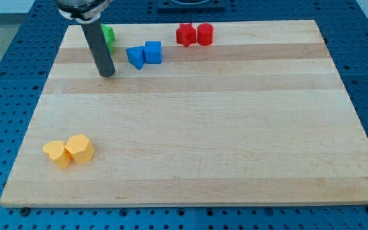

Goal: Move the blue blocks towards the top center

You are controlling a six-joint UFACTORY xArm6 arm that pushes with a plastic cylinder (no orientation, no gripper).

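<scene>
Two blue blocks touch each other near the view's top, left of centre: a blue cube (153, 52) and, on its left, a blue block of irregular shape (135, 57). My tip (107, 74) stands on the board a short way left of and slightly below the irregular blue block, apart from it. The rod rises from the tip toward the view's top left.
A green block (109, 36) sits partly hidden behind the rod at the top left. A red star-like block (185, 34) and a red cylinder (205, 33) touch at the top centre. Two yellow blocks (80, 148) (57, 153) sit at the bottom left. The wooden board (235, 128) lies on a blue perforated table.
</scene>
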